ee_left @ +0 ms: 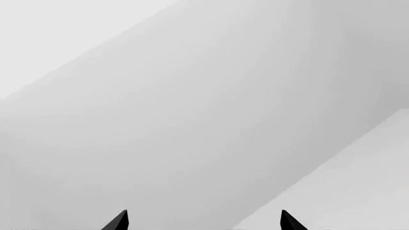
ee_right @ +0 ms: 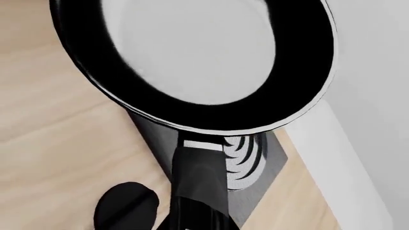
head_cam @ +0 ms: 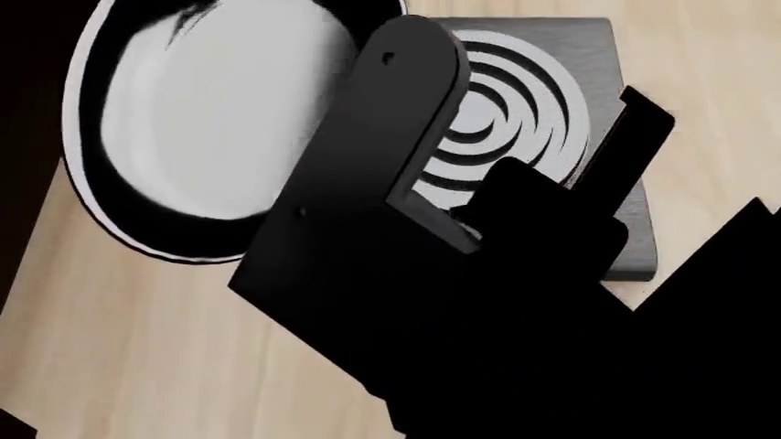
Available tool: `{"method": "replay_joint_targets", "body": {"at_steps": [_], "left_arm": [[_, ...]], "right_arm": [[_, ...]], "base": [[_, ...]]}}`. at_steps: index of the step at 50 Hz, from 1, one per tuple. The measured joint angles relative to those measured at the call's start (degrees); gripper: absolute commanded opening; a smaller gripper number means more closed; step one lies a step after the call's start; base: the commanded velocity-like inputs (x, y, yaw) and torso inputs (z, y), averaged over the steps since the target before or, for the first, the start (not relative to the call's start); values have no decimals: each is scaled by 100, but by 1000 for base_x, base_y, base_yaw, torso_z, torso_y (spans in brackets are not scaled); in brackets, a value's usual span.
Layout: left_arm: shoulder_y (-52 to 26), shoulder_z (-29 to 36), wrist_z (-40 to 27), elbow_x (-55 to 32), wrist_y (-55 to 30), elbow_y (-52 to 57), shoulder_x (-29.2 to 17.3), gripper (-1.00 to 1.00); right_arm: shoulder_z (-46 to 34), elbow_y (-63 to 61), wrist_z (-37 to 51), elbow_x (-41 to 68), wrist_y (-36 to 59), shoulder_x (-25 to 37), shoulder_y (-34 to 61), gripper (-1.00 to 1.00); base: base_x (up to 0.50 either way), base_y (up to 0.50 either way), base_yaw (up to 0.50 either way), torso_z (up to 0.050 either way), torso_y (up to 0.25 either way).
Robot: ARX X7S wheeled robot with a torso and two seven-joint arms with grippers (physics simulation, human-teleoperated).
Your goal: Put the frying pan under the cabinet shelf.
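The frying pan point(head_cam: 208, 119) fills the upper left of the head view, tilted and raised above the wooden table point(head_cam: 134, 347), its pale glossy inside facing me. In the right wrist view the pan point(ee_right: 191, 52) hangs over the table, and its black handle point(ee_right: 199, 182) runs straight into my right gripper point(ee_right: 198, 225), which is shut on it; the fingers themselves are hidden. My left gripper point(ee_left: 206, 221) is open with nothing between its fingertips and faces only blank grey walls. A black mass point(head_cam: 25, 101) lies at the head view's left edge; I cannot tell whether it is the cabinet shelf.
A black square plate with concentric rings point(head_cam: 573, 110) lies on the table right of the pan, partly under it in the right wrist view point(ee_right: 252, 163). My right arm point(head_cam: 464, 274) blocks the middle and lower right of the head view.
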Motion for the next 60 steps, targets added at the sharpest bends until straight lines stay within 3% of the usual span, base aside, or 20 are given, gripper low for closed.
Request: {"method": "replay_joint_targets", "body": {"at_steps": [33,60], "left_arm": [[-33,147,-215,-273,166,24,-182,100],[-104,330,-281,-330,269,-5,-231,100]], "right_arm": [[179,275,-1099,-1544,144,-262,-1306,-100],[99,492,-2790,-3694,-70,-543,-2411,-100]], "base": [[0,0,0,0,2],[0,0,0,1,2]]}}
